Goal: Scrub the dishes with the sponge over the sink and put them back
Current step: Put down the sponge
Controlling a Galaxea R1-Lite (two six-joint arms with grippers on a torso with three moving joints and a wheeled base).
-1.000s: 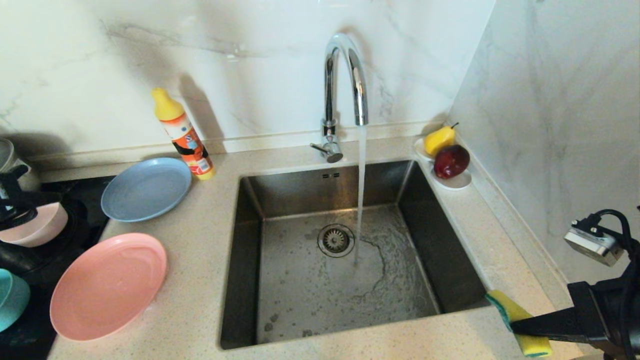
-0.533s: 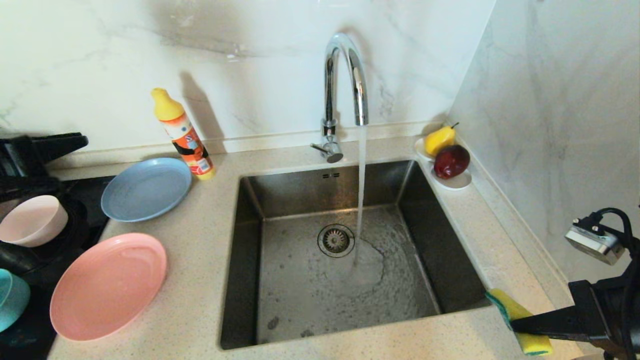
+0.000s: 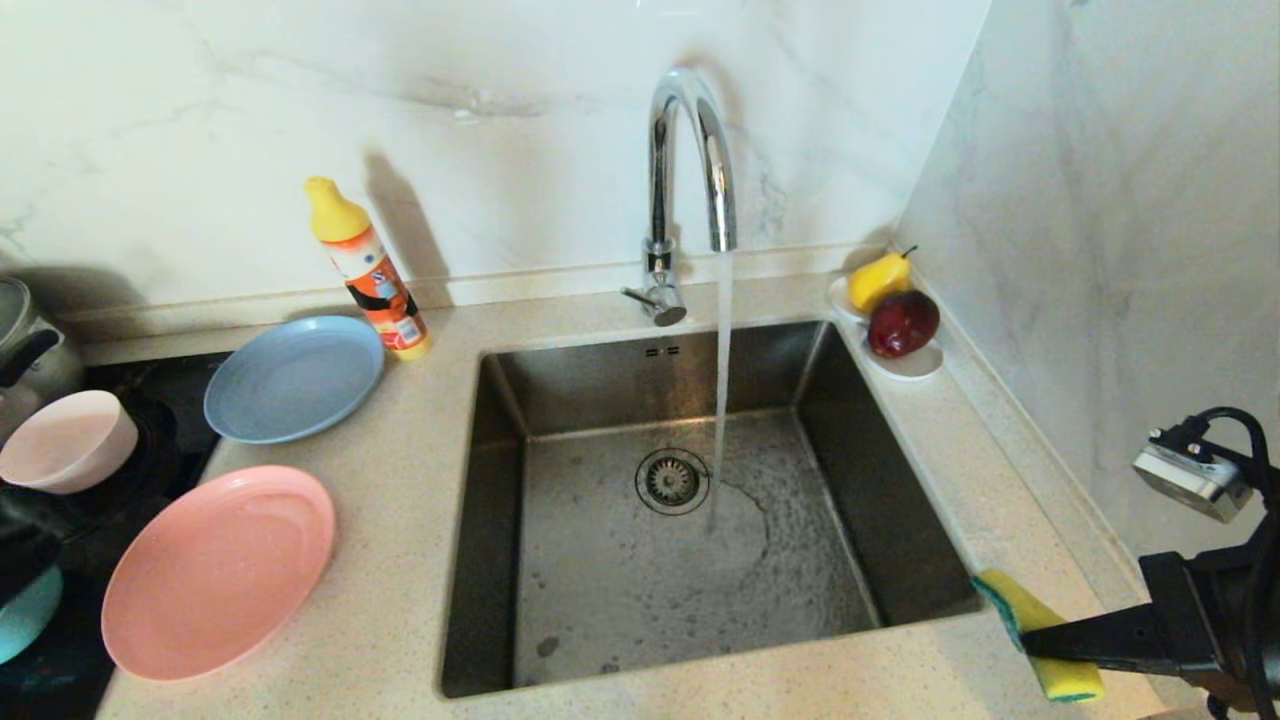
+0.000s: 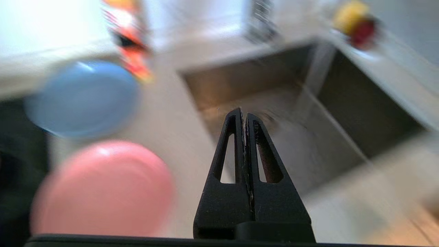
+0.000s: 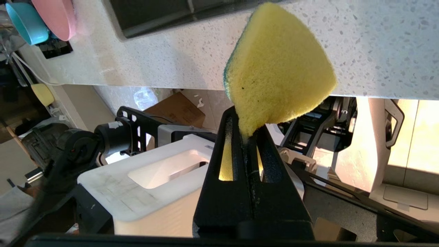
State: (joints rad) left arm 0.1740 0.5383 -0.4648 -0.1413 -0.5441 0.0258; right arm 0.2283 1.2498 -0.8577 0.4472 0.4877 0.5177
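Note:
The sink (image 3: 900, 520) has water running from the faucet (image 3: 690, 150). On the counter to its left lie the pink plate (image 3: 220, 570) and the grey-blue plate (image 3: 295, 378). The pale pink bowl (image 3: 65, 440) and the teal bowl (image 3: 25, 615) stand on the black hob at the far left. My right gripper (image 3: 1030, 645) hovers at the sink's near right corner, shut on the yellow sponge (image 3: 1040, 630) (image 5: 279, 65), which sticks out of the jaws. My left gripper (image 4: 244, 113) is shut and empty, high up and out of the head view.
An orange detergent bottle (image 3: 370, 270) stands behind the grey-blue plate. A white dish (image 3: 915, 365) with a yellow pear and a red fruit sits at the sink's far right corner. A steel pot (image 3: 20, 340) is at the left edge. Marble walls close the back and right.
My left gripper lifted off the pale pink bowl, rose toward the back wall, then pulled back out of the head view. The bowl stays on the hob. The right arm and sponge kept still.

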